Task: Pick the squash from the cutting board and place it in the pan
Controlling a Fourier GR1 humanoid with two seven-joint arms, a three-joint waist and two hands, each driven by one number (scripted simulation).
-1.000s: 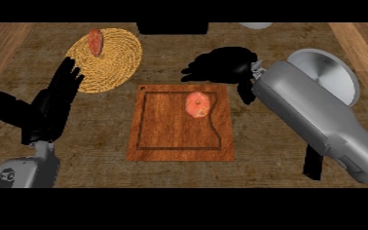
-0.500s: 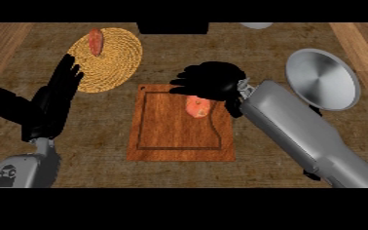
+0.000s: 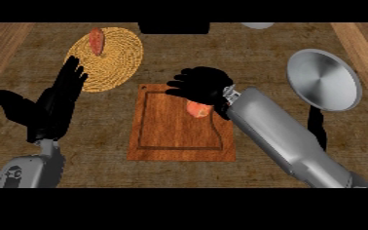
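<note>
Now right hand (image 3: 201,85) over squash (image 3: 197,109)

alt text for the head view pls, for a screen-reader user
The right hand hovers over the squash on the wooden cutting board, hiding its upper part. The steel pan sits at right; the left hand rests open at left beside a woven mat bearing a reddish item.

Counted relative to the cutting board (image 3: 176,131): one squash (image 3: 198,109) on its upper right part; one woven mat (image 3: 108,57) at upper left, bearing one reddish item (image 3: 96,41); one pan (image 3: 325,79) to the right. Two hands are seen, left (image 3: 59,100) and right (image 3: 201,84).
</note>
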